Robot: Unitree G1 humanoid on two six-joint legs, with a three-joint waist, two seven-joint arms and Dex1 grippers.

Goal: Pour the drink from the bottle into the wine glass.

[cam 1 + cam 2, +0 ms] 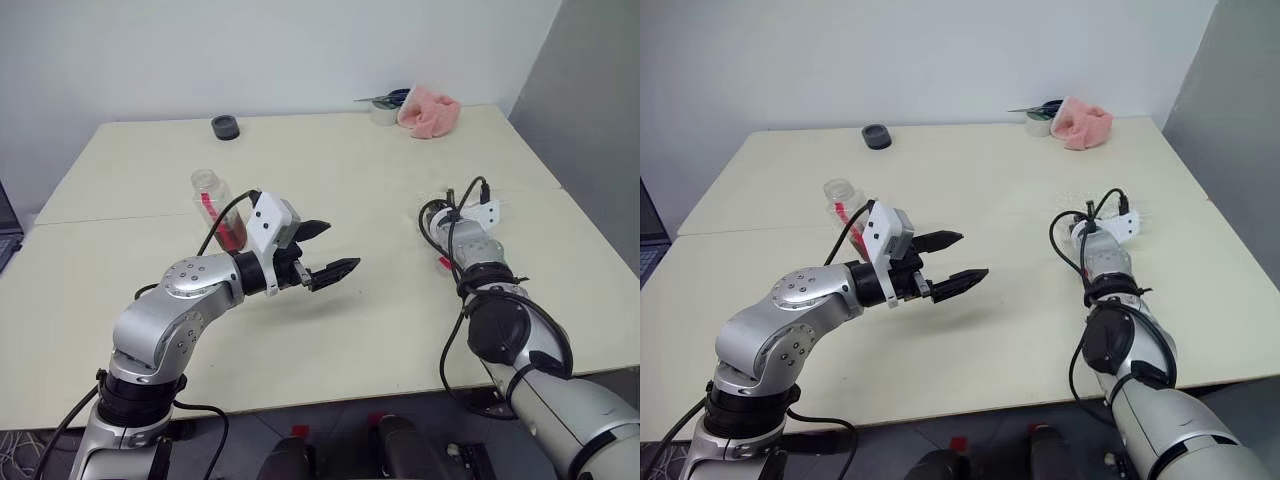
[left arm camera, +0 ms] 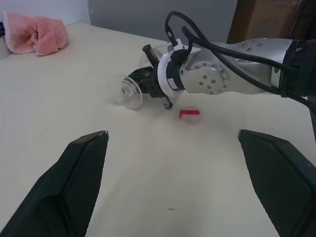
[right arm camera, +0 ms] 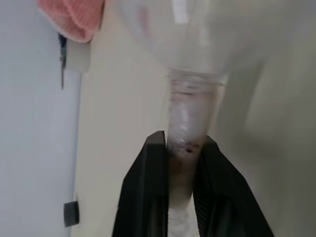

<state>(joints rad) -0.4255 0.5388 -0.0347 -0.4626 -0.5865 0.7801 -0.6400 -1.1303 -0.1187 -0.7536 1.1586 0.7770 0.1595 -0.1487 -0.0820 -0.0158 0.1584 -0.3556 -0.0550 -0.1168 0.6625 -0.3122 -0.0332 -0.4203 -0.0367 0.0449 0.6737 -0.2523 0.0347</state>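
Spanning most of the head views, a pale cream bench (image 1: pixel 330 330) with a seam across its middle, backed by a plain white wall and a grey panel at the right. Reaching in from the left, the left pincer (image 1: pixel 325 250), black fingers spread wide over bare bench top and holding nothing. Stretching forward on the right, the right pincer (image 3: pixel 180 148), pressed together and pinching the stem of the wine glass (image 2: pixel 132 91), which lies tipped with its round foot facing the left wrist camera, bowl hidden behind the right wrist. Standing upright just behind the left arm, the bottle (image 1: pixel 218 208), uncapped, with the drink (image 1: pixel 232 233) reddish-brown in its lower part and the red label strip down its side; partly blocked by the left wrist housing and its cable. Heaped at the far right corner, a pink cloth (image 1: pixel 430 112), beside a roll of tape (image 1: pixel 383 113) with scissors (image 1: pixel 385 98) across it. Sitting near the far edge, a black round lid (image 1: pixel 225 126). Lying on the bench close by the right wrist, a small clear cap with a red strip across it.
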